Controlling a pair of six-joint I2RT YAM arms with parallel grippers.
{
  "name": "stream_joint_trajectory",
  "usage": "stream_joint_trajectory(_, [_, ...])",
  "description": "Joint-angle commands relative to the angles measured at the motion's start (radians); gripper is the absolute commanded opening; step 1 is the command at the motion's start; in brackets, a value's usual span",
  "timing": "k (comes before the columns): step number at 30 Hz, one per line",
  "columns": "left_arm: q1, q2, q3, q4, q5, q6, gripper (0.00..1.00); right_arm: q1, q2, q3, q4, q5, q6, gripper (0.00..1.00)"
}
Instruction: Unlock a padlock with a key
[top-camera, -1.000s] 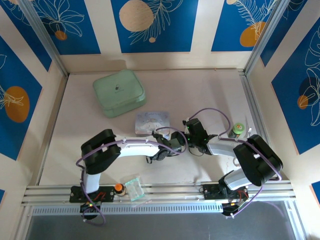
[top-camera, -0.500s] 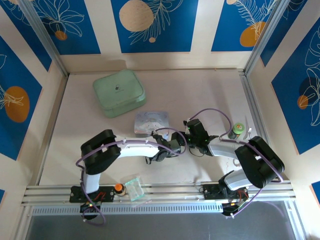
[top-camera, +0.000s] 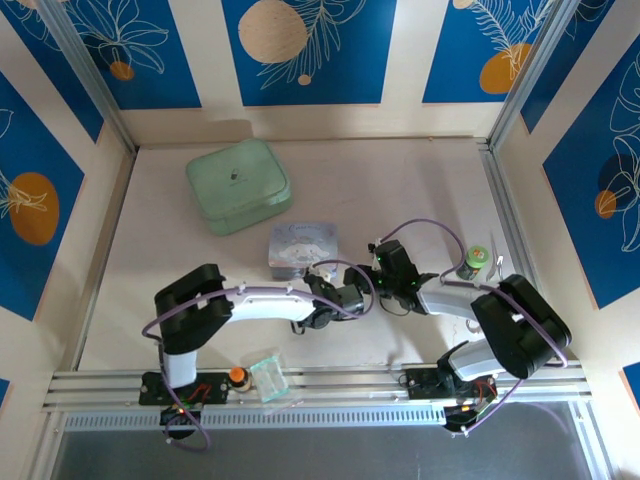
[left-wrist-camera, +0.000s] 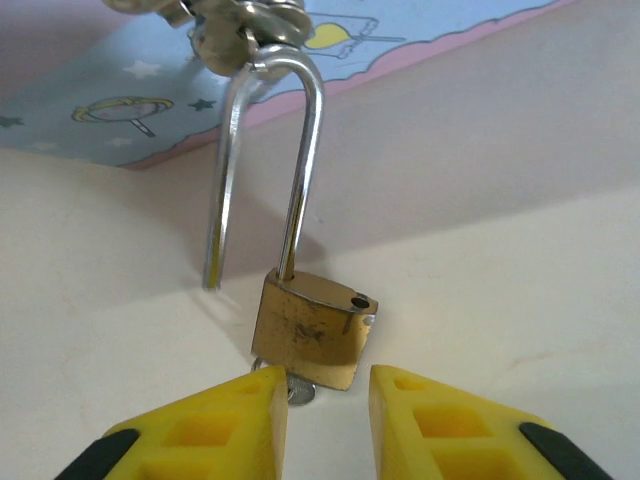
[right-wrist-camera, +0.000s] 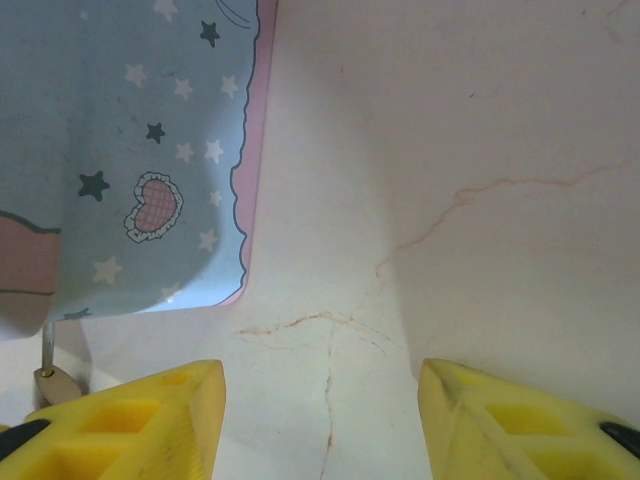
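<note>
In the left wrist view the brass padlock (left-wrist-camera: 315, 335) hangs by its silver shackle (left-wrist-camera: 300, 160) from the hasp of the pastel cartoon tin (left-wrist-camera: 120, 100). One shackle leg stands free of the body, beside an empty hole in its top. The key (left-wrist-camera: 298, 392) shows as a small silvery head under the padlock body. My left gripper (left-wrist-camera: 327, 380) is open just below the padlock, its left finger beside the key head and nothing between the jaws. My right gripper (right-wrist-camera: 320, 375) is open over bare table, right of the tin (right-wrist-camera: 130, 150); the padlock (right-wrist-camera: 55, 385) peeks in at its lower left.
From above, the tin (top-camera: 303, 245) lies mid-table with both wrists close together at its near edge. A mint green box (top-camera: 238, 185) sits at the back left, a small green object (top-camera: 474, 260) at the right, and an orange knob (top-camera: 238, 376) and a clear packet (top-camera: 268, 375) on the front rail.
My left jaws have opened a little. The left arm has drawn back slightly to the left, and the tin has shifted a little away. The right arm has barely moved.
</note>
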Motion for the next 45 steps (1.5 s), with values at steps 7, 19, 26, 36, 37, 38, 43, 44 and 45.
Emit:
stream_joint_trajectory(7, [0.061,-0.221,-0.084,0.083,0.046,0.063,0.67,0.075,-0.13,-0.039,-0.027,0.082,-0.018,0.99])
stream_joint_trajectory(19, [0.385,-0.699,-0.318,0.333,0.251,0.318,1.0,0.356,-0.109,0.169,-0.281,0.318,0.008,0.97])
stream_joint_trajectory(26, [0.423,-0.751,-0.398,0.33,0.271,0.274,1.0,0.494,0.149,0.39,-0.38,0.425,0.074,0.91])
stream_joint_trajectory(36, [0.43,-0.839,-0.506,0.38,0.286,0.218,1.0,0.525,0.299,0.492,-0.418,0.446,0.067,0.7])
stream_joint_trajectory(37, [0.429,-0.848,-0.514,0.388,0.286,0.218,1.0,0.527,0.304,0.495,-0.404,0.439,0.061,0.68])
stream_joint_trajectory(38, [0.429,-0.855,-0.518,0.392,0.28,0.216,1.0,0.53,0.311,0.499,-0.395,0.436,0.059,0.67])
stream_joint_trajectory(43, [0.429,-0.848,-0.514,0.389,0.28,0.222,1.0,0.542,0.356,0.536,-0.399,0.422,0.052,0.63])
stream_joint_trajectory(44, [0.429,-0.846,-0.516,0.39,0.281,0.224,1.0,0.544,0.367,0.541,-0.406,0.421,0.058,0.61])
stream_joint_trajectory(45, [0.429,-0.843,-0.516,0.391,0.279,0.225,1.0,0.544,0.37,0.543,-0.416,0.424,0.066,0.59])
